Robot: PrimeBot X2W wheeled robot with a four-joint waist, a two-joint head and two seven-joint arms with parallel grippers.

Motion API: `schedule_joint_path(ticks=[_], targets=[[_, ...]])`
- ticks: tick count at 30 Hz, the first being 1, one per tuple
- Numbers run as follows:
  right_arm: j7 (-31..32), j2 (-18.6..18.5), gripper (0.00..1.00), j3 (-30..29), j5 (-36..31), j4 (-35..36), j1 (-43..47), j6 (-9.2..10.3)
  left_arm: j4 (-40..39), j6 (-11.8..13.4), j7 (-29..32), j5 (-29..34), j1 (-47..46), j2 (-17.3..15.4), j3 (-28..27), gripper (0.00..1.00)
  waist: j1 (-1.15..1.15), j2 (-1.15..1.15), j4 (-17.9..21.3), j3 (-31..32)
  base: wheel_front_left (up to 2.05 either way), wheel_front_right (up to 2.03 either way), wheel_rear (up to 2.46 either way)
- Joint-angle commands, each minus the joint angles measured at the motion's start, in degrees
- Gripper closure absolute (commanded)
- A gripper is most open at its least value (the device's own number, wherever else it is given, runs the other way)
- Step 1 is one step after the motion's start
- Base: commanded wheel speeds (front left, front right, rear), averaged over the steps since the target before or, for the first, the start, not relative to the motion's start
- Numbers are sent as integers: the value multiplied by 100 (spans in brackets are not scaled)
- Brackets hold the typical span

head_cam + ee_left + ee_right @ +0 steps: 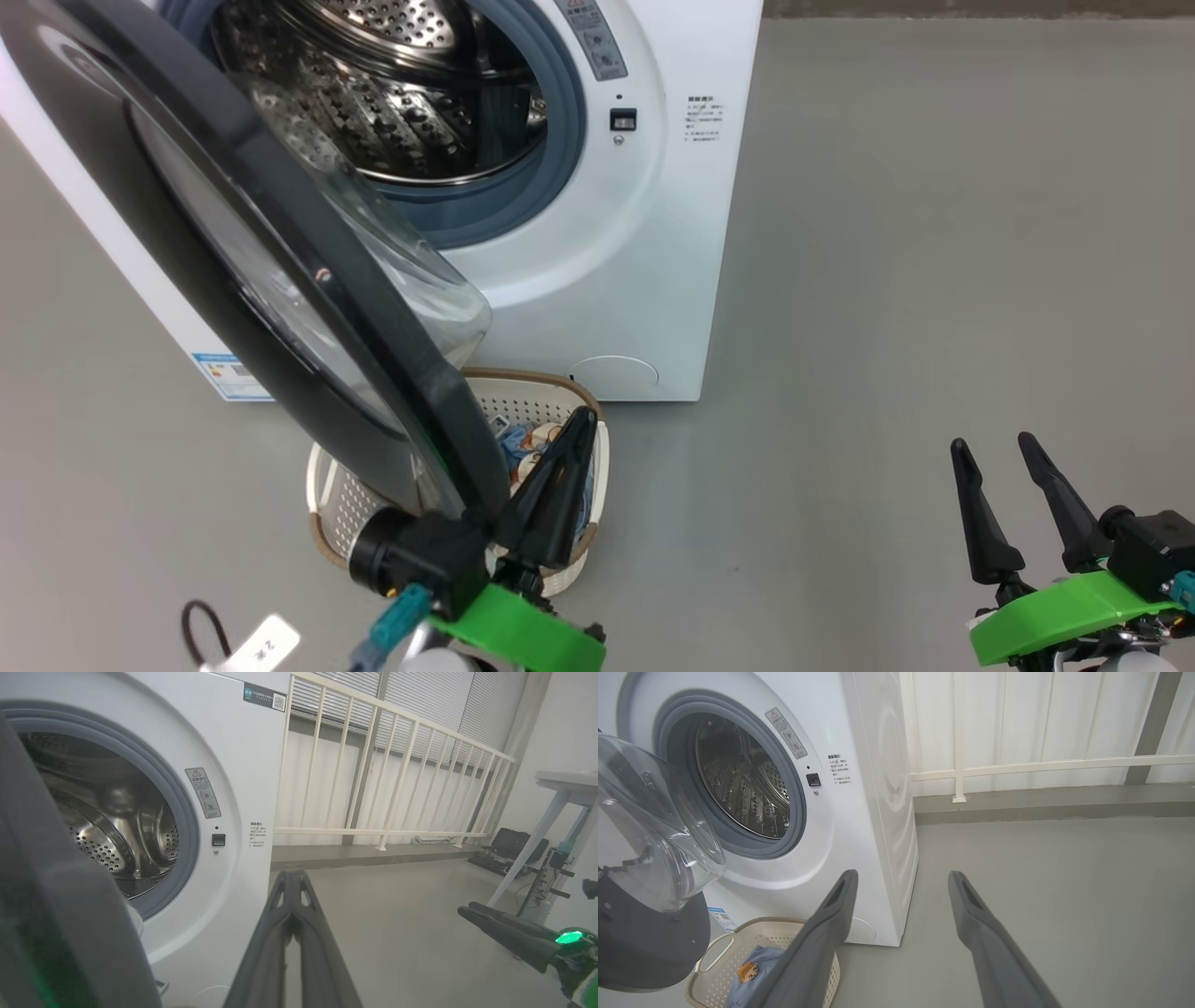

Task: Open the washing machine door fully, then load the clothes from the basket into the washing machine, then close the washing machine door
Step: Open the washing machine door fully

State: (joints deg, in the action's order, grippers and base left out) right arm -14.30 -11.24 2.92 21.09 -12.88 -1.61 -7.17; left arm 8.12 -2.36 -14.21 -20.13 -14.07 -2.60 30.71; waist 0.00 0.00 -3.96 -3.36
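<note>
Nearest, the left hand [579, 427] is seen with its two fingers pressed together and nothing held between them. It is placed just beside the lower rim of the washing machine door [280, 224]; whether the rim is touched cannot be told. Well off to the right, the right hand [991, 446] is held above the grey floor [887, 280] with its fingers spread apart and nothing gripped.

Behind the left hand, the basket [537, 399] is set on the floor, close before the washing machine [653, 233]. The clothes [521, 446] are heaped inside it, light blue with an orange patch. In the head view the basket's left part is covered by the door.

The door is stood open at the robot's left of the opening, with its clear glass bowl [420, 280] turned toward the machine. Beyond it the steel drum [401, 103] is laid bare, ringed by the blue-grey gasket [565, 140]. Farthest, a pale railing [373, 765] is seen behind the machine in the wrist views.
</note>
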Motion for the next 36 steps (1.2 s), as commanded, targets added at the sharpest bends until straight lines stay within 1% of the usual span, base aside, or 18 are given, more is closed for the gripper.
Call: schedule_joint_path(ticks=[1, 6, 12, 17, 25, 36], targets=[[-70, -107, 0, 94, -34, 164, -121, -32, 90, 87, -52, -136, -307, -28, -105, 100, 0, 0, 28, -29, 0, 0, 0], [-70, -110, 0, 93, -30, 175, -161, -32, 628, 193, -74, -410, -544, -28, -108, 100, 0, 0, 59, -47, 0, 0, 0], [-70, -107, 0, 126, -47, 191, -165, -32, 829, 246, -77, -675, -602, -28, -330, 100, 0, 0, 70, -34, 0, 0, 0], [-70, -91, 0, 154, -62, 197, -159, -32, 994, 280, -78, -715, -629, -28, -503, 100, 0, 0, 56, -23, 0, 0, 0], [-70, -71, 0, 144, -70, 209, -138, -32, 1220, 266, -78, -752, -619, -28, -710, 100, 0, 0, 37, 23, 0, 0, 0], [-70, -46, 0, 91, -71, 227, -69, -32, 1353, 242, -78, -689, -502, -28, -876, 100, 0, 0, -91, 63, 0, 0, 0]])
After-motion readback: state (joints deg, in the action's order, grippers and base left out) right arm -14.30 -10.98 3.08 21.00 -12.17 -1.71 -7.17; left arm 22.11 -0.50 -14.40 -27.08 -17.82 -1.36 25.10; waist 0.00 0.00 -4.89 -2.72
